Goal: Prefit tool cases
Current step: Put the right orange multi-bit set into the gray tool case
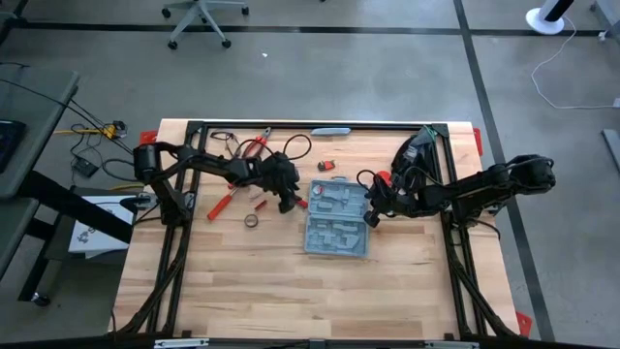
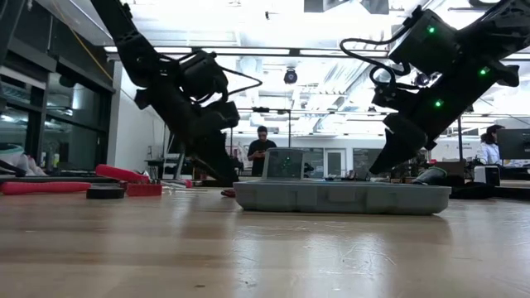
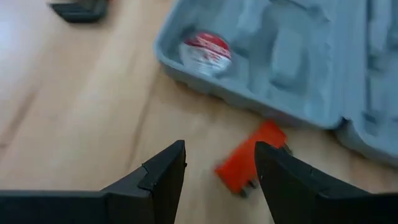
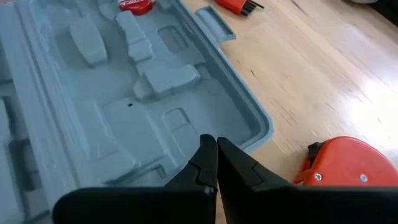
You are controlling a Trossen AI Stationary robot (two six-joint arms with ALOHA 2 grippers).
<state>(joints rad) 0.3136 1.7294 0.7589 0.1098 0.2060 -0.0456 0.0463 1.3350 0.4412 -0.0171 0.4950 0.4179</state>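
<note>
The grey-blue tool case [image 1: 339, 218] lies open on the wooden table, moulded slots up, with a round red-labelled piece [image 3: 205, 50] in one slot. My left gripper [image 3: 221, 174] hangs open, slanting down by the case's left edge [image 1: 291, 204]. A small red tool [image 3: 249, 163] lies on the table just beyond its fingers. My right gripper [image 4: 216, 158] is shut, slanting down at the case's right rim [image 1: 373, 215]. My right gripper's shut fingertips [image 4: 208, 155] stand over the case's right rim [image 4: 258, 134], slanting down from the table's right. I cannot tell whether they touch it.
An orange tape measure [image 4: 348, 163] sits just right of the case. Red-handled pliers [image 1: 254, 147], a red screwdriver [image 1: 221, 204], a dark ring [image 1: 252, 221] and a small red piece [image 1: 326, 166] lie left of and behind the case. Bare wood stretches toward the near edge.
</note>
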